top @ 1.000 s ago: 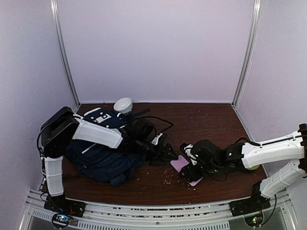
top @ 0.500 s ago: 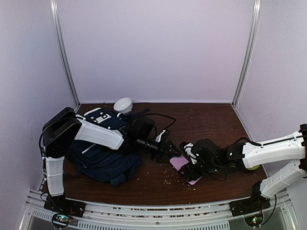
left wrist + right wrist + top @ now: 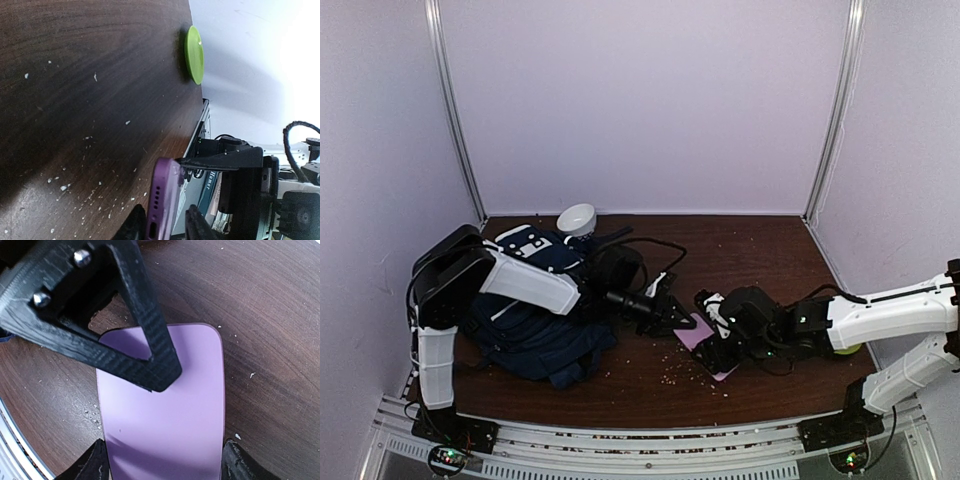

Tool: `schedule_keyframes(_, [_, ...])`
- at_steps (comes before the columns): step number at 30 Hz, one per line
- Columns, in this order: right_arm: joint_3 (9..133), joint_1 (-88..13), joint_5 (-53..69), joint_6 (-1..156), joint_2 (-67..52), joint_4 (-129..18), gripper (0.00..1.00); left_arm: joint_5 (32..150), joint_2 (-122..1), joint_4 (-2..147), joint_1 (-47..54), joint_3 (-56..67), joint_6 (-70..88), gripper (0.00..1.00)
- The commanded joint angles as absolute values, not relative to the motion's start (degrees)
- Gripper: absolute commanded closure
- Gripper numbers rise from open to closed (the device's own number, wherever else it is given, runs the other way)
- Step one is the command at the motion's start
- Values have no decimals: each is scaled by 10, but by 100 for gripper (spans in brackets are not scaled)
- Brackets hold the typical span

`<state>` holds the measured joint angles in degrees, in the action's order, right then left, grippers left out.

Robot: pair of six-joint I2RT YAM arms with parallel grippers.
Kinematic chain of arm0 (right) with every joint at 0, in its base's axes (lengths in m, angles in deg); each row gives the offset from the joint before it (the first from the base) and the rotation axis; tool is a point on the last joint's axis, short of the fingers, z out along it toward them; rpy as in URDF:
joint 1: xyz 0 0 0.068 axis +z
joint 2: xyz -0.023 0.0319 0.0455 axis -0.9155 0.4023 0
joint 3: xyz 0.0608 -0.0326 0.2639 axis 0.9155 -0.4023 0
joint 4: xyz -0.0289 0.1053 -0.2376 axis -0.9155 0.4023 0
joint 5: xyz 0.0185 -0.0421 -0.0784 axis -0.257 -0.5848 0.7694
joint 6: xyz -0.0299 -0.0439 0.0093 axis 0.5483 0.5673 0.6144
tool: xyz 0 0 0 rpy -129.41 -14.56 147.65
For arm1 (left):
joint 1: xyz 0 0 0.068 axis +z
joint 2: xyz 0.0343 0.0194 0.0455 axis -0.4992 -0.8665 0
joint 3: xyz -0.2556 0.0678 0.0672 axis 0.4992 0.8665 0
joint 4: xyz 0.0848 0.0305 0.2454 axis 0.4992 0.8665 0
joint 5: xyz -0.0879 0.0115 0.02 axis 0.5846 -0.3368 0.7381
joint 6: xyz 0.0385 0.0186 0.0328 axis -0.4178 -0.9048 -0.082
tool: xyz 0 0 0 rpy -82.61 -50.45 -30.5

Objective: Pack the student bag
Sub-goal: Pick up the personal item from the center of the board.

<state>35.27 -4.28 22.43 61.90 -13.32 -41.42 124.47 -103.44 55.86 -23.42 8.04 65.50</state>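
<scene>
Purple phone (image 3: 160, 422) pinched in our right end effector (image 3: 165, 465); left end effector (image 3: 164, 226) straddles it, clamp unclear; we close squarely first.

Teal panel (image 3: 211, 197): you see pale lettering on it in the left wrist view, reading "Humor".
Purple phone (image 3: 165, 410): no brand or mark you can read.
Student bag (image 3: 535, 340): no label you can read.
</scene>
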Motion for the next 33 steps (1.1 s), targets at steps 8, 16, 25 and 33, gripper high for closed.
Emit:
schedule_keyframes(8, [381,-39,245,631,-145,-444,59,1272,-1052,466,-242,96,684,88])
schedule_keyframes(16, [381,-40,243,636,-156,-433,51,1275,-1053,420,-240,97,716,100])
schedule_keyframes(25, [400,-40,265,596,-235,-359,20,1255,-1022,357,-212,117,744,100])
schedule_keyframes(33, [423,-43,343,471,-418,-349,12,1172,-870,665,-196,-15,476,100])
